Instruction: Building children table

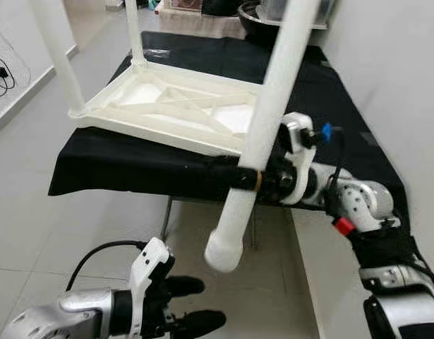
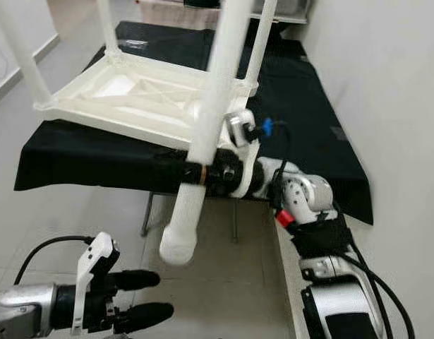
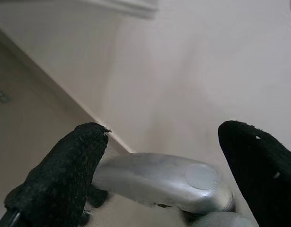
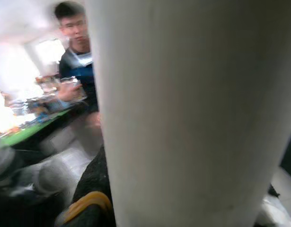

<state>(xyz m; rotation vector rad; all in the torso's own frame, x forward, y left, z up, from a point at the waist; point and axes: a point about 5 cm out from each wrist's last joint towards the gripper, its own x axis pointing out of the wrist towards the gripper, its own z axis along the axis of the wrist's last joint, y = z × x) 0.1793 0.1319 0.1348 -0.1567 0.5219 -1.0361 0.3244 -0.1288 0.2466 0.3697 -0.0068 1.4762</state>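
One white plastic tabletop upside down on black-draped bench, two legs fitted, third leg clenched in right gripper fingers, left gripper fingers apart, empty.

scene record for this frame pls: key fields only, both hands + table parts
right hand: shut on loose table leg, held tilted near the tabletop's corner
left hand: open, in front of the bench at about table-top height, holding nothing
tabletop: white, upside down on black-covered bench
fitted legs: at least two already standing up from the tabletop
person: in the background, right wrist view
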